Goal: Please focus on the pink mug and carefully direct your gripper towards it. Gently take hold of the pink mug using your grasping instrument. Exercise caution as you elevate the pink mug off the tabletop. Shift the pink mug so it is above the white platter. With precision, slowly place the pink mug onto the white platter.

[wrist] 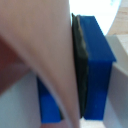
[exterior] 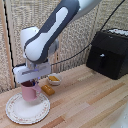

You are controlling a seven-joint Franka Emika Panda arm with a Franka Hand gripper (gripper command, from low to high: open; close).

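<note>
We saw the gripper (exterior: pixel 31 80) clamped on the rim of the pink mug (exterior: pixel 29 91), whose wall pressed against a blue finger (wrist: pixel 95 65) in the wrist view. The mug stood over the white platter (exterior: pixel 27 109), toward its twelve o'clock edge; whether it touched, we could not tell.

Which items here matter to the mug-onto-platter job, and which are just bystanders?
Part of the job: the pink mug, the white platter, the gripper.

Lying about: small white bowl, orange block, black appliance.
</note>
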